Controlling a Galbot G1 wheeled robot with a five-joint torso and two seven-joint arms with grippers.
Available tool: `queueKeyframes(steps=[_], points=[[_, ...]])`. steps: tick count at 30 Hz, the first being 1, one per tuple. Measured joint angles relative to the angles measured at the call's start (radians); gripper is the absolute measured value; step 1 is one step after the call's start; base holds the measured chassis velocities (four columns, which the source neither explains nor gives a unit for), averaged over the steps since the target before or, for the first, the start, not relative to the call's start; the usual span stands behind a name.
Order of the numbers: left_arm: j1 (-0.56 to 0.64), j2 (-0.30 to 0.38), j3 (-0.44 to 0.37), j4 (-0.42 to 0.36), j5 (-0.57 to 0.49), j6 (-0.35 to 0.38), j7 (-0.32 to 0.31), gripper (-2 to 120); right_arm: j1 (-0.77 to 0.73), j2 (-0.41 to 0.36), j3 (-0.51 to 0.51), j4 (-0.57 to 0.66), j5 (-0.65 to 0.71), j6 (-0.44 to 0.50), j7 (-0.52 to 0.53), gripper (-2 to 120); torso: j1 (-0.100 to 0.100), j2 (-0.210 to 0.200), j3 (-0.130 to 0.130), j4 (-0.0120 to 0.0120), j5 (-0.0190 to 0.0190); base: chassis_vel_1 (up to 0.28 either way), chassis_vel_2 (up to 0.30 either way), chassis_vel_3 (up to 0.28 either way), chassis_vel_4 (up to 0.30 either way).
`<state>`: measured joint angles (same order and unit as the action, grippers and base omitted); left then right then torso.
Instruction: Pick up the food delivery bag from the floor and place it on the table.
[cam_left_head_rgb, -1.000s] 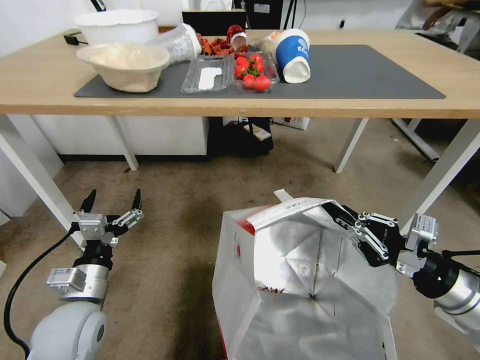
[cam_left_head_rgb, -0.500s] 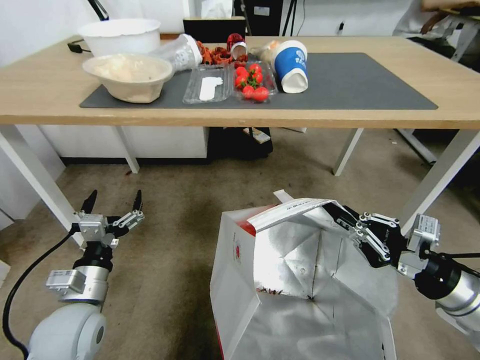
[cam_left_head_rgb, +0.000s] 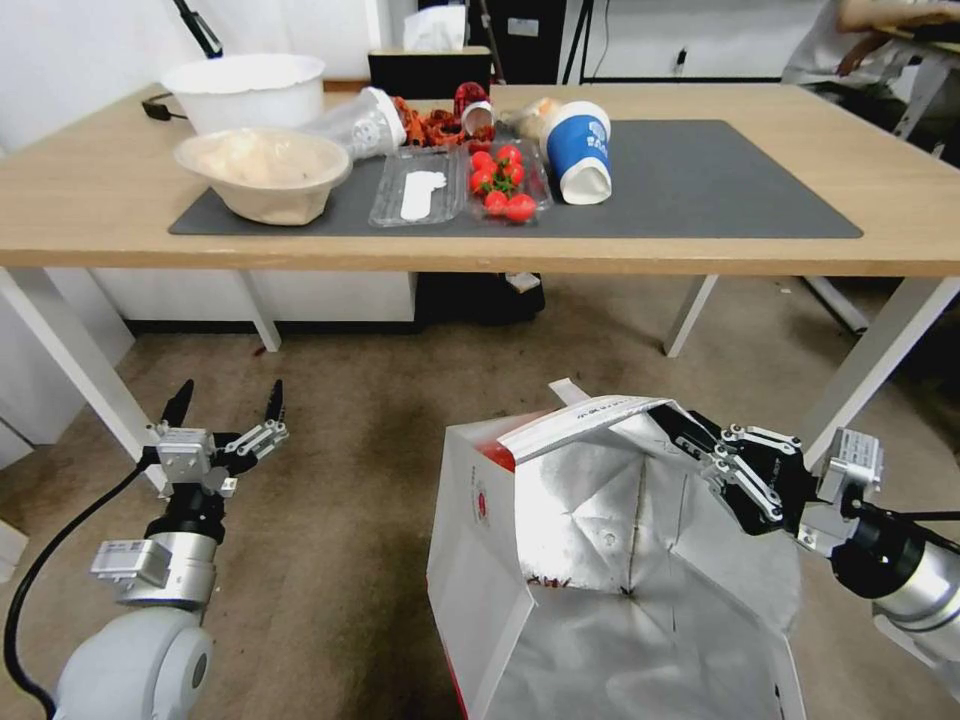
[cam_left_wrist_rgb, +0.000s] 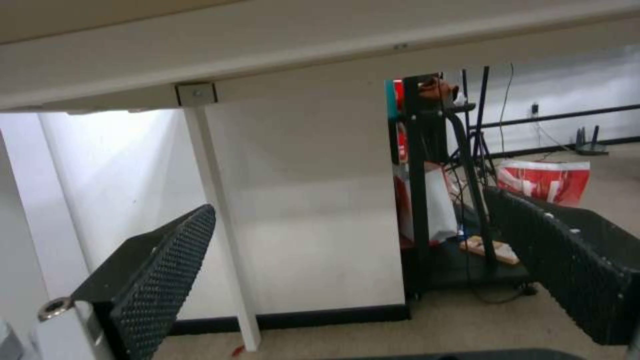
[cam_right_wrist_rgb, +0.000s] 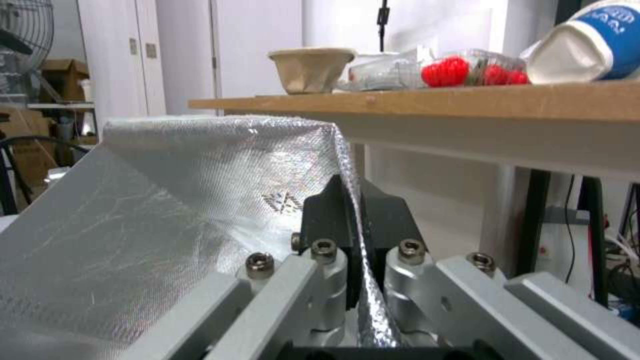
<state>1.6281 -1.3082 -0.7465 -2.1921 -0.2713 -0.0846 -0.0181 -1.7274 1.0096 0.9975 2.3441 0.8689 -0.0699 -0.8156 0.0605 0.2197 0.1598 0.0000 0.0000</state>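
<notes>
Below table (cam_left_head_rgb: 120, 215), right hand (cam_left_head_rgb: 690, 432) pinching bag rim (cam_left_head_rgb: 590, 412)

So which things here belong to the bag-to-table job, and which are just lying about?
Job:
- food delivery bag, its rim pinched by the right gripper
- table
- floor
- left gripper, open, empty, beside the table leg

Lying about:
- grey mat
- blue cup on its side
- tomatoes
- beige bowl
- white tub

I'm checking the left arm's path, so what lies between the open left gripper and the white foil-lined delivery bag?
Only bare brownish-grey carpet, seen in the head view, separates the left gripper from the white foil-lined delivery bag.
</notes>
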Motion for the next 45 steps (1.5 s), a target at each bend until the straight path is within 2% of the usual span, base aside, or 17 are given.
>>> queueKeyframes(steps=[18,45], points=[[0.008,-0.001,0.000,-0.010,0.000,0.009,0.001,100,0.001,0.009,0.005,0.005,0.004,0.007,-0.005,0,0.021,0.079,0.058,0.0001,0.0000,0.000,0.000,0.000,0.000],[0.020,-0.001,-0.002,-0.027,0.000,0.025,0.014,100,0.004,0.013,-0.010,0.022,0.015,0.006,0.009,0,0.054,0.183,0.129,0.0000,0.0000,0.000,0.000,0.000,0.000]])
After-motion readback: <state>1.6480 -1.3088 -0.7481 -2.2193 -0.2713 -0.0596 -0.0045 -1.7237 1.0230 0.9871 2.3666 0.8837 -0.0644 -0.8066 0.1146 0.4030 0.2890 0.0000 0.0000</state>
